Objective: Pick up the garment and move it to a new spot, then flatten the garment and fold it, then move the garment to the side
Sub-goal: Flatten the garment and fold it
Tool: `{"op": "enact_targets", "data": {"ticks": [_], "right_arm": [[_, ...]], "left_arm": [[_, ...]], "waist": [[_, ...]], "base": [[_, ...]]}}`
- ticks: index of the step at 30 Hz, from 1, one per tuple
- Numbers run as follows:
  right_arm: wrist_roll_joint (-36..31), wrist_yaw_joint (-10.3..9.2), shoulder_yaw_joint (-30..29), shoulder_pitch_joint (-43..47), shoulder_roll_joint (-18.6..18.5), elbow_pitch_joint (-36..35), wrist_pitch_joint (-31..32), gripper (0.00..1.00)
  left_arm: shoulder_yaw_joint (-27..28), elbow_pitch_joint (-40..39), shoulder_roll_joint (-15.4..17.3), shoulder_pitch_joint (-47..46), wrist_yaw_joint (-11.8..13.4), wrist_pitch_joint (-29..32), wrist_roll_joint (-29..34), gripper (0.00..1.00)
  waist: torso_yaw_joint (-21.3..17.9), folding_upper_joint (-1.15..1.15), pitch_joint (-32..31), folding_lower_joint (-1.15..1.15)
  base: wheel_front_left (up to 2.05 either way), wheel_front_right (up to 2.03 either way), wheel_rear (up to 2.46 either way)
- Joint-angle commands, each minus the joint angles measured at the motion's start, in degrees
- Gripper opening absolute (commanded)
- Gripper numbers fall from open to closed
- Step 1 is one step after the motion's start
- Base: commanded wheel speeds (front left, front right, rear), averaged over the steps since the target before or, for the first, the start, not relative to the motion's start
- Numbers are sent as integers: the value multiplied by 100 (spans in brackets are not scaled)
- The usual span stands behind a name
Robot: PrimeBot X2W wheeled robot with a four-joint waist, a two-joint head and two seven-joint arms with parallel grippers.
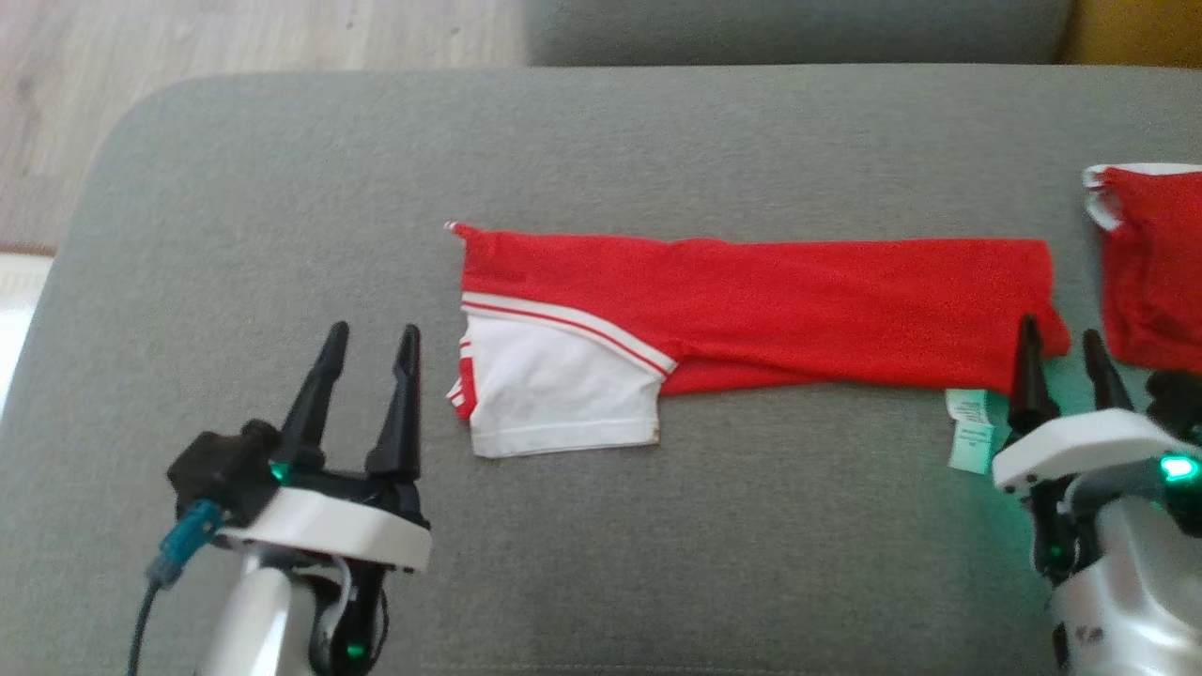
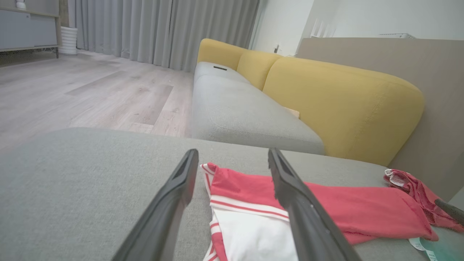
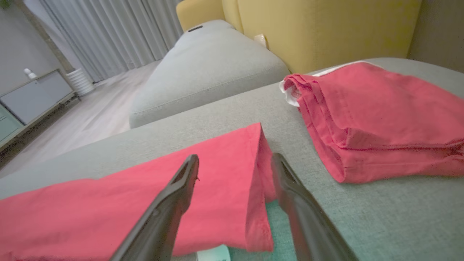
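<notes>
A red garment (image 1: 770,310) with a white sleeve lies folded into a long strip across the grey cushion (image 1: 601,545); it also appears in the left wrist view (image 2: 326,203) and the right wrist view (image 3: 145,203). My left gripper (image 1: 371,338) stands open just left of the white sleeve (image 1: 554,385), nothing between its fingers (image 2: 170,203). My right gripper (image 1: 1061,347) is open at the strip's right end, its fingers (image 3: 174,195) straddling the red hem corner without closing on it.
A second red garment (image 1: 1150,263), folded, lies at the cushion's right edge (image 3: 380,123). A white care label (image 1: 970,427) sticks out below the strip. A yellow sofa back (image 2: 344,101) and wooden floor (image 1: 235,38) lie beyond.
</notes>
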Motion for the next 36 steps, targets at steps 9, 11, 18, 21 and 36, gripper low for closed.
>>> {"op": "enact_targets", "data": {"ticks": [9,11,18,21,36], "right_arm": [[-937,-5,-1117,-1067,-327,1520,11,100],[-1159,-5,-1395,-1224,-375,1798,0,100],[-1533,-5,-1820,-1675,-341,2470,14,100],[-1590,-5,-1866,-1782,-327,2707,69,100],[-1710,-5,-2182,-1791,-636,2972,-300,0]], "left_arm": [[-39,-22,18,-386,-34,-42,-69,100],[-41,-12,18,-419,-34,-42,-75,100],[-61,-16,17,-497,-35,-42,-86,100],[-55,-16,17,-511,-35,-42,-90,100],[-19,61,17,-371,-35,-42,-110,100]], "waist": [[482,0,324,0],[537,0,367,0],[622,0,471,0],[622,0,490,0],[306,0,-24,0]], "base": [[0,0,0],[0,0,0],[0,0,0],[0,0,0],[0,0,0]]}}
